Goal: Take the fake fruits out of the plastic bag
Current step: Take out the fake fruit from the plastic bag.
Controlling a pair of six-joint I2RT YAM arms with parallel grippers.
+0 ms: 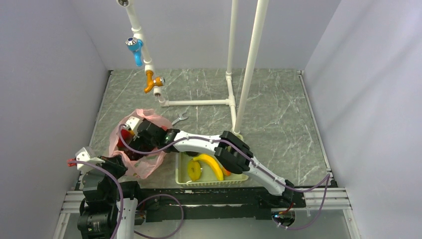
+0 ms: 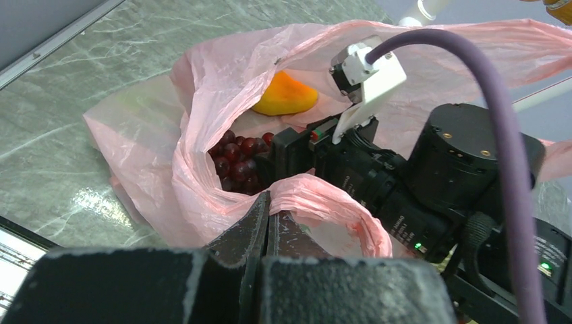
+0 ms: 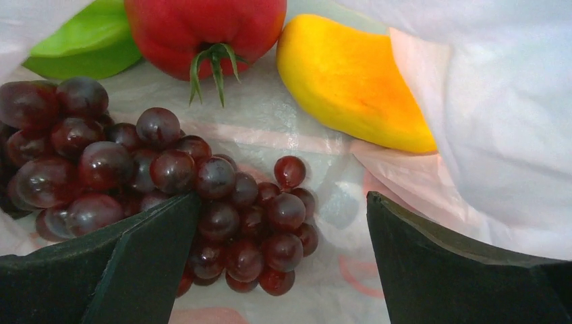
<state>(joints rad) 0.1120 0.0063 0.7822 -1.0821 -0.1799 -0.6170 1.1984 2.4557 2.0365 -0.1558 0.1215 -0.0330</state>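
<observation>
Marble table (image 1: 278,124); right tool (image 3: 280,202) agape over grapes (image 3: 135,169) in bag (image 3: 512,101).

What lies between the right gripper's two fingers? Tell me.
Right wrist view: part of the grape bunch lies between the open right gripper's fingers; otherwise bare plastic bag.

This is a robotics lab test cell, not anybody's kitchen. Plain pale panels (image 1: 50,74) box in a marble-look tabletop (image 1: 278,109) on three sides. An aluminium rail (image 1: 323,198) runs along its near edge, where the left arm (image 1: 102,199) and the right arm (image 1: 199,142) are bolted side by side, trailing purple cables (image 2: 499,135). A white pipe frame (image 1: 231,50) carries a toy-bright blue tap (image 1: 135,47) and an orange tap (image 1: 151,82). The fake fruits (image 3: 202,182) in the plastic bag (image 1: 144,167) are glossy props
</observation>
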